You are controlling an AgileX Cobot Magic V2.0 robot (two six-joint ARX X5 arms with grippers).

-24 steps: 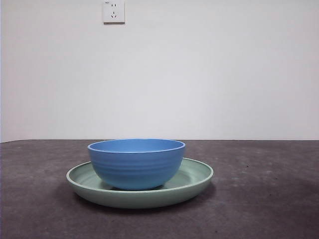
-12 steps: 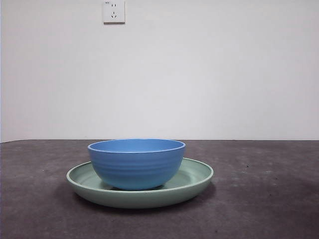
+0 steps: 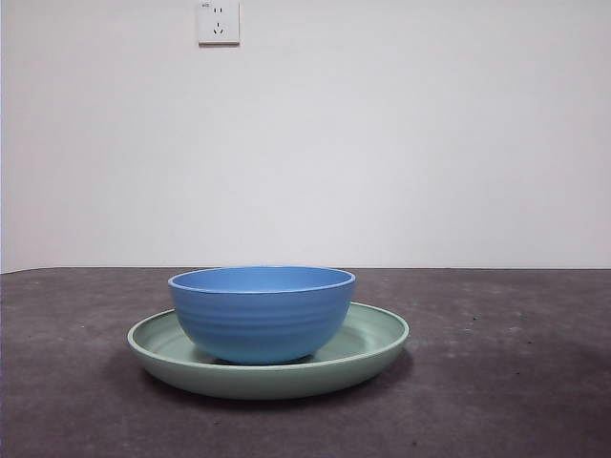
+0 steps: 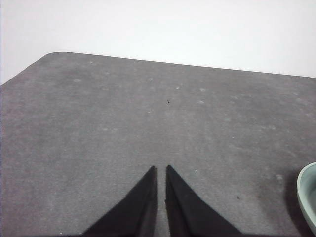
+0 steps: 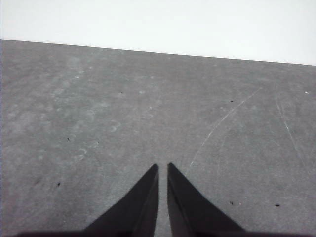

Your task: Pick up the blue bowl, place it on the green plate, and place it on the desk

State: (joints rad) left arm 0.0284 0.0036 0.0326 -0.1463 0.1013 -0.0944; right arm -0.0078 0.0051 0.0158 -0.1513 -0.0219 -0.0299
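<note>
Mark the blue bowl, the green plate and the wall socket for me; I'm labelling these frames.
blue bowl (image 3: 261, 320), front view, ridged outer wall.
green plate (image 3: 377, 334), front view, raised rim beside the bowl.
wall socket (image 3: 218, 21), front view, white faceplate.

Left hand (image 4: 159, 173): two matte black jaws, each a smooth tapering wedge, at the frame's lower centre; right hand (image 5: 162, 170): identical black pointed wedges; no markings, screws or cables visible.

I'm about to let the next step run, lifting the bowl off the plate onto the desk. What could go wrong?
1. The blue bowl sits left of centre on the green plate; lifting it might drag or tip the plate.
2. The left gripper and right gripper look shut; either must open before gripping the rim.
</note>
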